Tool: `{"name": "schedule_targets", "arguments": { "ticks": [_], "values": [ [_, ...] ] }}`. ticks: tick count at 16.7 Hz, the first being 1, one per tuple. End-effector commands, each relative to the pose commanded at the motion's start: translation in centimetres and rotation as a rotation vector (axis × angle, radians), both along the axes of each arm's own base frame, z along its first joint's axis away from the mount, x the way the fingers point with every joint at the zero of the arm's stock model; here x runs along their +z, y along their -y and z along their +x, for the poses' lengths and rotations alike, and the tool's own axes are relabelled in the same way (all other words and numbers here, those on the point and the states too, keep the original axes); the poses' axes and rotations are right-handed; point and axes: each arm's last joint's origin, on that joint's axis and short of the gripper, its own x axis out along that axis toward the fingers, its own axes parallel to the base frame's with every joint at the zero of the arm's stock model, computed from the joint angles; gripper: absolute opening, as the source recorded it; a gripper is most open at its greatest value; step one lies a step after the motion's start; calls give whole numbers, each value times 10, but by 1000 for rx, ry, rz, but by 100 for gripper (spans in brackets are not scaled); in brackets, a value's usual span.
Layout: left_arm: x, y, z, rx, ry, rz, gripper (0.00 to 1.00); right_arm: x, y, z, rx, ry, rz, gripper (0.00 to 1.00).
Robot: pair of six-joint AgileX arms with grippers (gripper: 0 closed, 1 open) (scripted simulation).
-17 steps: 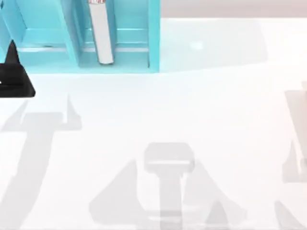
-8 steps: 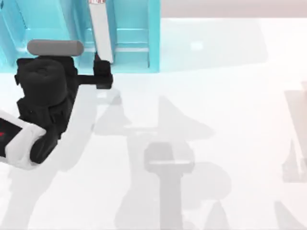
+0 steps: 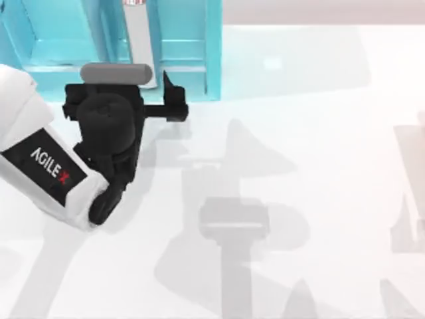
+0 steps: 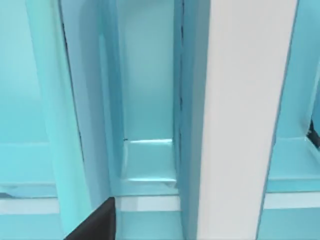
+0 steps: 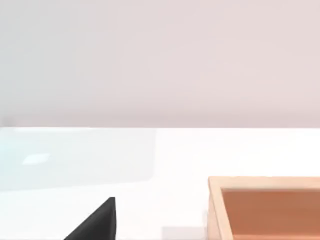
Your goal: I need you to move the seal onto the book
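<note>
left gripper [image 3: 169, 93] at the tabletop's [image 3: 319, 166] far left, just before the cyan compartment shelf [image 3: 212, 53]; whether its jaws are apart or together, cannot tell | thick teal-blue hardcover book with white spine [image 3: 138, 46] [image 4: 240, 125] upright in the shelf, near the gripper | tan wooden box [image 5: 265, 207] in right wrist view

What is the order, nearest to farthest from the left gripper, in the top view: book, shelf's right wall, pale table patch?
1. Book, standing in the shelf, beside the left gripper.
2. Shelf's right wall, slightly further right.
3. Pale table patch, right of the shelf.
</note>
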Motion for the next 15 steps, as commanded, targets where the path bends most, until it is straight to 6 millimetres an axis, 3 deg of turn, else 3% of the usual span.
{"name": "schedule_targets", "arguments": {
  "ticks": [7, 15],
  "values": [
    [-2, 0, 9, 1, -3, 0, 100, 0, 0, 0, 0, 0, 0, 100],
    [-9, 6, 88, 0, 3, -1, 100, 0, 0, 0, 0, 0, 0, 100]
  ]
}}
